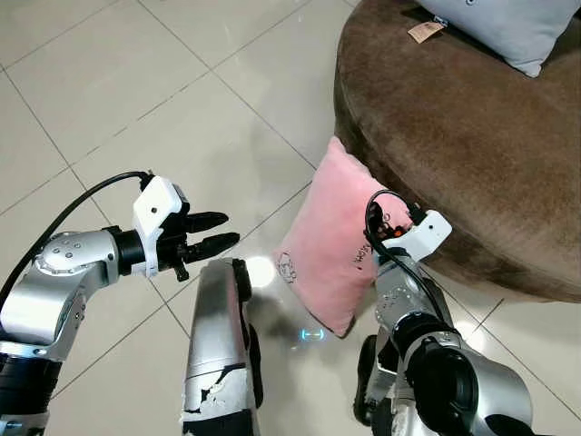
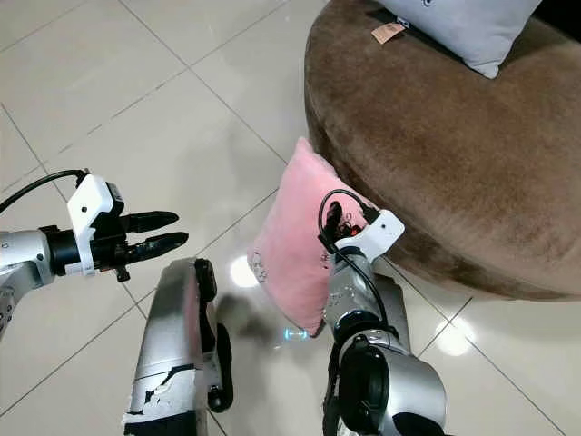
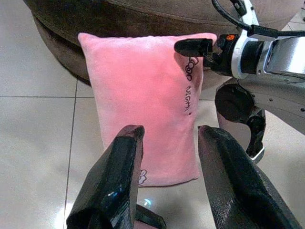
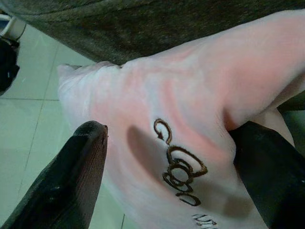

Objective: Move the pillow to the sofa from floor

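Pink pillow (image 2: pixel 295 238) against brown sofa (image 2: pixel 436 154)

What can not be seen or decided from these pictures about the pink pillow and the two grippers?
- Right gripper: in the right wrist view its fingers straddle the pink pillow, one pressing into it; whether the grip is firm is unclear.
- In the eye views, the right wrist housing hides those fingertips.
- Pillow's back side: hidden against the brown sofa.
- Grey cushion: cut off by the frame edge.
- Left gripper: open, apart from the pillow.

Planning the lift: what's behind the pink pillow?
The pink pillow stands on the floor, leaning against the brown sofa. The sofa's lower side behind it is covered. The right gripper is at its upper edge.
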